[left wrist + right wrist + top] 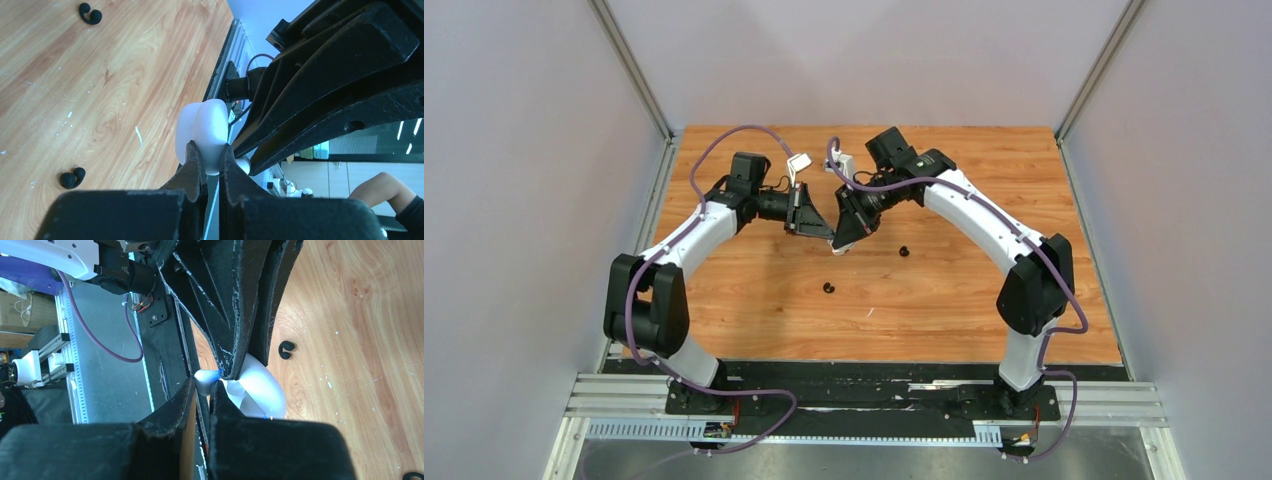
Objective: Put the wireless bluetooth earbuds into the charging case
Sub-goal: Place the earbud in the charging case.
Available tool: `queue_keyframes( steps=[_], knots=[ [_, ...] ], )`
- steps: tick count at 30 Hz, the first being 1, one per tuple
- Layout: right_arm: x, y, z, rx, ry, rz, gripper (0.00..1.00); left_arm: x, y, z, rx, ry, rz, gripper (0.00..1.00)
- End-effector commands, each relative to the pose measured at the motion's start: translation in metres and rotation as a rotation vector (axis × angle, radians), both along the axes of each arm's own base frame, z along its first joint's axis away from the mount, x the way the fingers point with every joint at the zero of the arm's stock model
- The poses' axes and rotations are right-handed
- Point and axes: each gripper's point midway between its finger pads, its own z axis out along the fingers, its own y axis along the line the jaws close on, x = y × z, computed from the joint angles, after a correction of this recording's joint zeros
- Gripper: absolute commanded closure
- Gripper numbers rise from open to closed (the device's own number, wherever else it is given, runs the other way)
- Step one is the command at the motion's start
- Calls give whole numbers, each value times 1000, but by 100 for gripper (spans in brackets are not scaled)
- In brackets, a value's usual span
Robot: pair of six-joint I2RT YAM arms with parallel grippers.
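Over the wooden counter, the left end effector is clamped on the charging case and the right end effector, nipping a white earbud just beside it, ought to line up stem-first and press gently, black earbuds lying below.

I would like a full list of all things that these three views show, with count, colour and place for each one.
case: one, white, pinched in the left tool, above the table
white earbud: one seen, between the right tool's tips, beside the case
black earbuds: two, lying apart on the table, nearer the tools than the bases
table: one, brown wood
cables: two, purple, along the arms
arms: two, white and black
left tool: black, shut on the case
right tool: black, shut on the white earbud
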Motion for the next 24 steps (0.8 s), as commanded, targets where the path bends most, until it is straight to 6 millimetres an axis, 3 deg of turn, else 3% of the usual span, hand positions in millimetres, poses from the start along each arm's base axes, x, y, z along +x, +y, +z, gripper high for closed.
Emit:
queue_keyframes(
  steps=[1,24],
  knots=[
    [-6,-5,12,19,-64,22,100,-5,-3,11,-55,15,-43,100],
    [-12,-8,12,5,-57,27,100,-2,-5,8,-60,32,-45,100]
  ],
)
